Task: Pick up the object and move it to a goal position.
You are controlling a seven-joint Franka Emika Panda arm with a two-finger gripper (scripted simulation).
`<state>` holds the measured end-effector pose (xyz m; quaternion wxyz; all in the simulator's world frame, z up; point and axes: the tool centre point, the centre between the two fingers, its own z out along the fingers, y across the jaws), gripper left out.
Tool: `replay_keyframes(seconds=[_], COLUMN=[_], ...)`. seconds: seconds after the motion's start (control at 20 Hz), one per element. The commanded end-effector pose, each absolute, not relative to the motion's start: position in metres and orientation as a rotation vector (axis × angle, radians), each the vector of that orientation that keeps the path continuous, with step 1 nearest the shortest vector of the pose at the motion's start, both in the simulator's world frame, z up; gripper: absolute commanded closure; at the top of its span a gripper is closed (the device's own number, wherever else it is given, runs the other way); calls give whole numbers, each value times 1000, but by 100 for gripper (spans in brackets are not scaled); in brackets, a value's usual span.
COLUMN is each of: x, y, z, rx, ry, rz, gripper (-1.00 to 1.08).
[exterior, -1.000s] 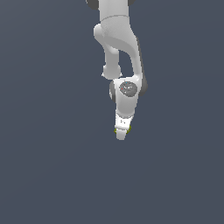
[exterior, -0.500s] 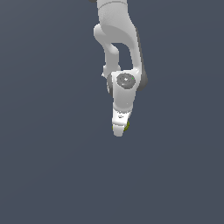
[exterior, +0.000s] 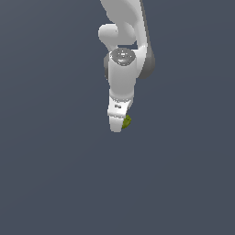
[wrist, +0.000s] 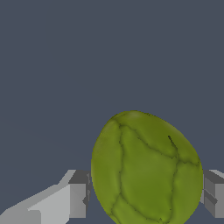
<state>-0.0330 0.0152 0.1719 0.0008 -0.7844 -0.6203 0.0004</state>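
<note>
Exterior view: you see the white arm (exterior: 124, 50) reaching down over the plain grey worktop (exterior: 46, 174), its claw (exterior: 117, 125) at the lower end. The olive-green object (exterior: 126, 121) peeks out on the claw's right edge. Wrist view: the object (wrist: 146, 168) (veined, rounded) sits between both fingers (wrist: 78, 199), which hold it.
</note>
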Motion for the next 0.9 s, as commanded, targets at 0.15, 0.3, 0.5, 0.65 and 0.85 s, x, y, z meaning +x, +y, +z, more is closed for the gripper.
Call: replay_keyframes(seconds=[0.15, 0.3, 0.5, 0.65, 0.85], x=[-32, -31, -30, -28, -26], y=[-7, -19, -35, -45, -57], z=[237, 270, 313, 341, 371], rx=[-2462, -2462, -2462, -2463, -2464], ry=[-1949, -1949, -1949, -1948, -1947], rz=[-3, -4, -4, -3, -2], gripper=[108, 108, 108, 108, 108])
